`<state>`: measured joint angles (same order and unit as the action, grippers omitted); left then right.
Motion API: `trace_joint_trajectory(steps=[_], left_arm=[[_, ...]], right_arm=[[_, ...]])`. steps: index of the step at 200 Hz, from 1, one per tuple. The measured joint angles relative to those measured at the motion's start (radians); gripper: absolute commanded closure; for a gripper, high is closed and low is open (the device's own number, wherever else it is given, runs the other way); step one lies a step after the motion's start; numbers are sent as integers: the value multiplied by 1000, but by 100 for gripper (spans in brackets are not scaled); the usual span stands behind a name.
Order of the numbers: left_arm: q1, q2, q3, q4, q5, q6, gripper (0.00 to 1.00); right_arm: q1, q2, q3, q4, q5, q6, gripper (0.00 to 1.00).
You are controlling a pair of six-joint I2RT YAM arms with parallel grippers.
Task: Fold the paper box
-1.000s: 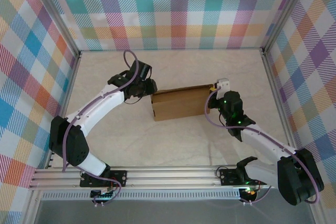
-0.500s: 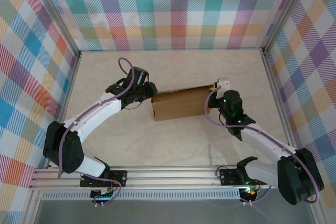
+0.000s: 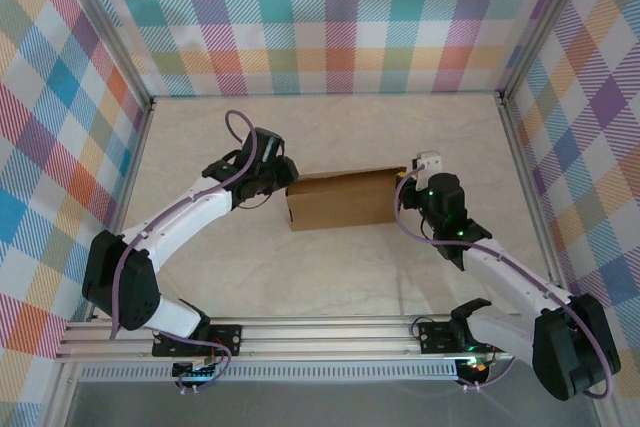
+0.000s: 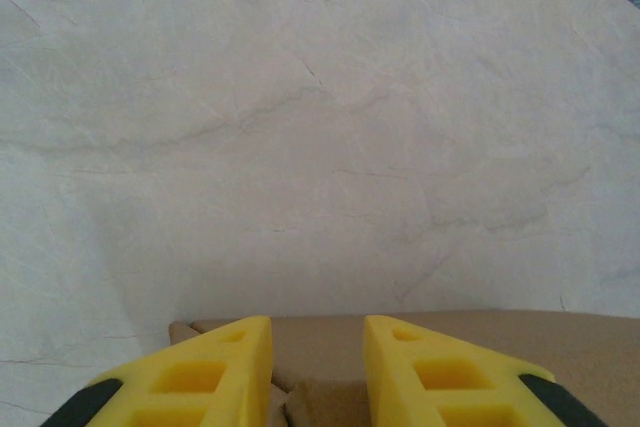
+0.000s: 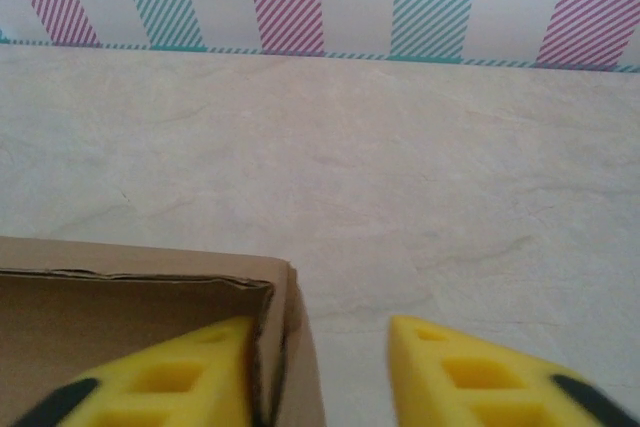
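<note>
Now paper box plain brown cardboard, folded up, top open.

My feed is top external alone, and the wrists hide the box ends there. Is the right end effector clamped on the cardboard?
Observer: No. The right end effector is open and straddles the end wall of the paper box, with one finger over the interior and the other outside.
Operator: And the left one?
Observer: The left end effector is open too, and cardboard shows between its fingers at the box's edge.
</note>
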<state>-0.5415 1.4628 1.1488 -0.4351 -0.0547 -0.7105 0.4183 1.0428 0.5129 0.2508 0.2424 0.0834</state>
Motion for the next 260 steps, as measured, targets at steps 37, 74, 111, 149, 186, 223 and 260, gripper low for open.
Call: trace_joint_trajectory(steps=[37,74,111,149,186,223,260], left_arm=[[1,3,0,-3,-23,0,71],[1,17,9,0,-29,1,72],[1,19,10,1,-33,1,71],[1,19,11,0,-34,5,71],[1,21,13,0,-35,7,71],[1,21,13,0,-36,15,71],[0,21,13,1,-36,19,71]], right_arm=[[-3,-38,-1,-46,-7,-19,34],[4,-70,-3,-62,-72,-16,21],[5,-98,-20,-61,-102,-19,17],[5,-164,-61,-60,-124,-20,12],[5,-237,-58,-63,-126,-13,10],[-9,-169,101,-213,-61,122,11],[-40,22,353,-392,-51,294,15]])
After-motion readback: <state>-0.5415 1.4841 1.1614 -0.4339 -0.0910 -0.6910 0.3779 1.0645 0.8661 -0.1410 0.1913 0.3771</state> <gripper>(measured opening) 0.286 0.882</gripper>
